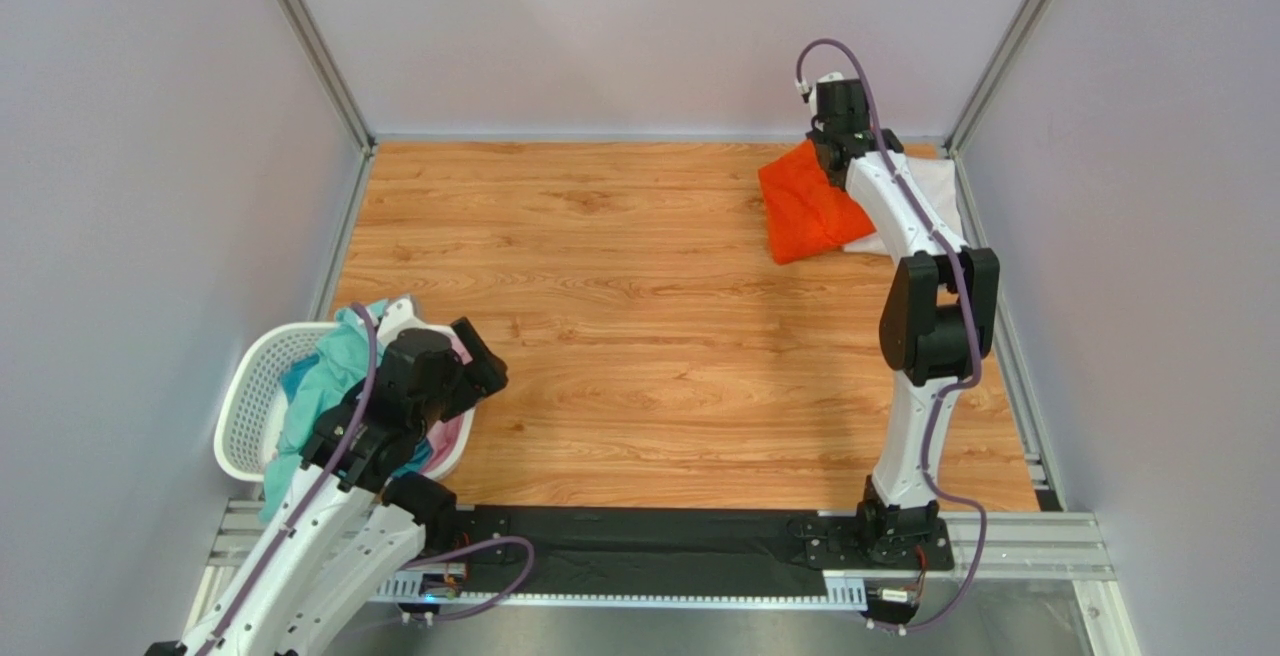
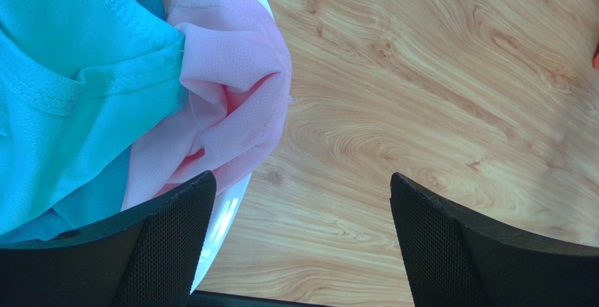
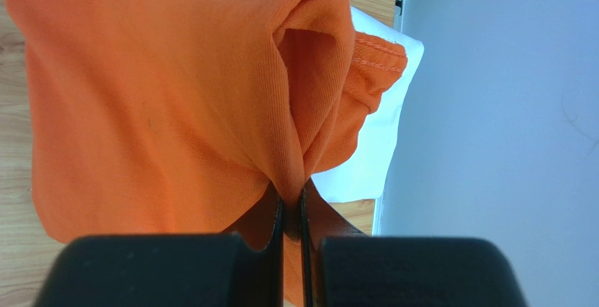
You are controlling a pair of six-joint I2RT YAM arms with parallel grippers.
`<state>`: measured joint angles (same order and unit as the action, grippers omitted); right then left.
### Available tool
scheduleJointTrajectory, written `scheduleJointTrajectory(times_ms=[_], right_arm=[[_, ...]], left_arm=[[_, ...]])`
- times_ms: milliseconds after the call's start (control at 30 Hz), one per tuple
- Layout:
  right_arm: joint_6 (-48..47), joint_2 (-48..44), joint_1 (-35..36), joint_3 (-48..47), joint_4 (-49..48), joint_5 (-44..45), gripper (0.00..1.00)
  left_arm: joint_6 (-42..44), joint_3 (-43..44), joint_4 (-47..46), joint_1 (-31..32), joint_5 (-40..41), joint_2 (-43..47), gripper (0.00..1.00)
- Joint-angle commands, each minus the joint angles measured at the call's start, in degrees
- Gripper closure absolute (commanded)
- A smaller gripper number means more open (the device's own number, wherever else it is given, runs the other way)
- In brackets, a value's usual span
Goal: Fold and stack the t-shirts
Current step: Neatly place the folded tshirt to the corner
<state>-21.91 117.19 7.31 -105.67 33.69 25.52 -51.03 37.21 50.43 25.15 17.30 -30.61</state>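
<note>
A bright orange t-shirt (image 1: 806, 206) hangs from my right gripper at the table's far right corner, partly over a white t-shirt (image 1: 929, 194). My right gripper (image 1: 836, 149) is shut on a fold of the orange t-shirt (image 3: 162, 96); the white t-shirt (image 3: 379, 145) shows under it. A teal t-shirt (image 1: 319, 386) and a pink t-shirt (image 2: 232, 103) sit in the white mesh basket (image 1: 245, 413) at the near left. My left gripper (image 2: 302, 244) is open and empty over the basket's right rim (image 2: 223, 212), beside the teal t-shirt (image 2: 70, 89).
Grey walls enclose the wooden table (image 1: 631, 326) on three sides, with metal posts in the far corners. The right wall (image 3: 506, 124) stands close beside the orange and white shirts. A black rail (image 1: 661, 544) runs along the near edge between the arm bases.
</note>
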Motion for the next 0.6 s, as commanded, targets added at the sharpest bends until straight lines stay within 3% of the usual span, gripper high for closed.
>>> scheduleJointTrajectory(times_ms=[0,567], right_arm=[[-0.76,-3.01,-0.63,-4.9,2.42,2.43,1.0],[2.57,-3.72,-2.65,-14.74,10.6,-0.82,1.0]], left_arm=[[0.22,1.11,0.1,0.25,1.07,-0.59,0.0],[0.4,1.2,-0.25,0.25,1.33,-2.96,0.0]])
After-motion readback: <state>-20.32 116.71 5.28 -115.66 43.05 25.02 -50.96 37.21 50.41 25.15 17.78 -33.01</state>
